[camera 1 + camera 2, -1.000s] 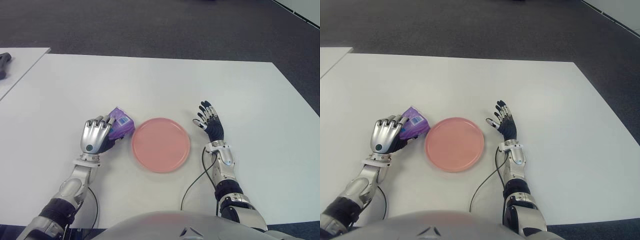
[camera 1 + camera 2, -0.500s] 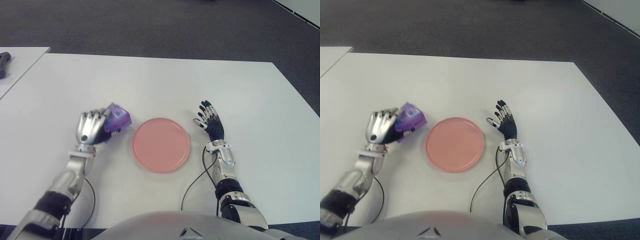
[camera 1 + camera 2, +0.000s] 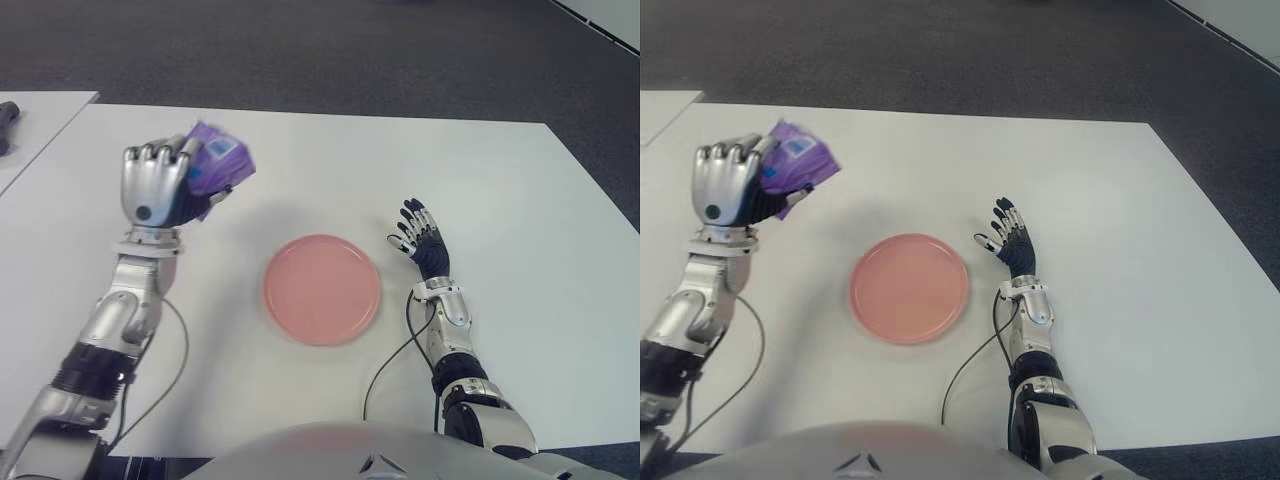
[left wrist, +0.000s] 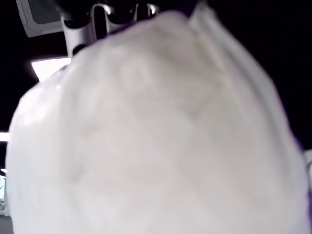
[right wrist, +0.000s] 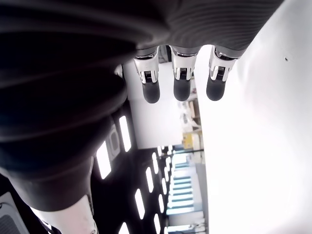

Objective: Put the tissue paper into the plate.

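Left hand [image 3: 155, 187] is up above the table [image 3: 520, 200], well to the left of the plate [image 3: 322, 289] and farther back than it, and it's got the tissue pack [image 3: 215, 163] clenched. Look at the grip: the silver fingers [image 3: 150, 155] curl over the pack's near-left end, knuckles toward the camera, and the purple wrapper juts out past the fingertips on the side facing the plate, tilted, with a small blue-and-white label showing on its upper face. A bit of purple peeks out beneath the palm as well. From the left wrist view the pack [image 4: 156, 131] fills nearly everything as a pale blur pressed close to the lens, with only a thin purple edge along one side and a couple of finger links poking out beyond it, so the hold reads best from the head cameras. The pack is clear of the table and not over the plate; a soft shadow lies on the white surface between the hand and the plate. The pink plate sits flat near the table's front middle, nothing on it. Right hand [image 3: 420, 243] shows just right of the plate, fingers [image 5: 181, 87] spread and relaxed, holding nothing, with its black cable trailing back toward the body.
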`<action>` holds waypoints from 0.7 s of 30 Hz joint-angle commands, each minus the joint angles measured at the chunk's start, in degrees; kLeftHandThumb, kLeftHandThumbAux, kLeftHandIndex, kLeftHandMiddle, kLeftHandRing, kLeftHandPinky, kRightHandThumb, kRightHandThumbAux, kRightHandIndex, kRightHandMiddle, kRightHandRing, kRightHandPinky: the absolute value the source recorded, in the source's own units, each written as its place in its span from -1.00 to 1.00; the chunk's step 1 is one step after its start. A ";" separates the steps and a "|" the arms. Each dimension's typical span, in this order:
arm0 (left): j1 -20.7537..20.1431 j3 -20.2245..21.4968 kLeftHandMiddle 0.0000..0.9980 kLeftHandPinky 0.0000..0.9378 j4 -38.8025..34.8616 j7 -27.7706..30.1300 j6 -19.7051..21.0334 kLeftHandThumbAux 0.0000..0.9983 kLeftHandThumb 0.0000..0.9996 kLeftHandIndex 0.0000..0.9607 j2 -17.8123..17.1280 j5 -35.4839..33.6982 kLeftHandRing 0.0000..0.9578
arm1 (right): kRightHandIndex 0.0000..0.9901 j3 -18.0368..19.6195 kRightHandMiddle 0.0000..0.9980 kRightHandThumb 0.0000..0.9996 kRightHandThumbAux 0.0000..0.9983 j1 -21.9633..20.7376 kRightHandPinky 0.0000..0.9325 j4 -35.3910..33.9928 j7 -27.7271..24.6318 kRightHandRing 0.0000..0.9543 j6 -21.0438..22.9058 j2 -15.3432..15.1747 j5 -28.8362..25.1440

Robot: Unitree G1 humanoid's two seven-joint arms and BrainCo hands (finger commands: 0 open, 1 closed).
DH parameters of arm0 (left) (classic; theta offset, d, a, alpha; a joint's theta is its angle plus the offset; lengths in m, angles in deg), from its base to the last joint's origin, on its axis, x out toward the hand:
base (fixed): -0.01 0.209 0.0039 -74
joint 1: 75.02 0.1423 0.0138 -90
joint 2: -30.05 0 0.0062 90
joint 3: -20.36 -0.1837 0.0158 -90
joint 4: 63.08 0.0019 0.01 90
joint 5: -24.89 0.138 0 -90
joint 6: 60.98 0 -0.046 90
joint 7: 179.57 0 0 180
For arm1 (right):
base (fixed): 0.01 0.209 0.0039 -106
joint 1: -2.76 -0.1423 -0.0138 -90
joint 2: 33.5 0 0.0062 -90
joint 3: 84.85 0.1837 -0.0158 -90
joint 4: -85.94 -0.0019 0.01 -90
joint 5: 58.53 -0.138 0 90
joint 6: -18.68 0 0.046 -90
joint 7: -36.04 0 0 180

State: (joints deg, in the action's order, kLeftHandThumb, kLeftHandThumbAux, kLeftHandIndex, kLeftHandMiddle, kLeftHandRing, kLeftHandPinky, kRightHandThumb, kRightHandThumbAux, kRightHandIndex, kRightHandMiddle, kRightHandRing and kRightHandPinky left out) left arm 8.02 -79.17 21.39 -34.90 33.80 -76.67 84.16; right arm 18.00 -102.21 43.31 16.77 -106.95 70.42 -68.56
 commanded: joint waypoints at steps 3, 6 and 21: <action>-2.06 -2.35 0.09 0.83 -4.76 5.62 -1.23 0.33 0.71 -0.16 3.27 0.32 0.80 | -0.91 0.76 -0.96 -0.93 0.67 4.44 -0.85 5.04 0.28 -0.97 1.00 0.73 -1.07; -2.43 -3.35 0.09 0.83 -6.09 8.41 -2.64 0.33 0.71 -0.15 4.54 -0.89 0.80 | -0.91 0.80 -0.96 -0.93 0.67 4.34 -0.85 5.31 0.23 -0.97 0.88 0.68 -1.10; -7.05 -12.08 0.07 0.76 3.76 6.78 -20.74 0.34 0.71 -0.16 8.22 -2.88 0.76 | -0.91 0.95 -0.96 -0.93 0.67 4.15 -0.85 5.94 0.16 -0.97 0.46 0.75 -1.00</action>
State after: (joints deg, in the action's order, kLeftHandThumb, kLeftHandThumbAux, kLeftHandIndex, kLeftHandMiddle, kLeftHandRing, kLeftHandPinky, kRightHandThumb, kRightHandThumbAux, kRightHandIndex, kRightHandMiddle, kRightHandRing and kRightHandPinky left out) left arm 2.28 -87.35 21.07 -25.78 15.98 -70.47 78.94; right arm 18.57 -103.12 44.89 16.75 -107.65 69.97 -68.55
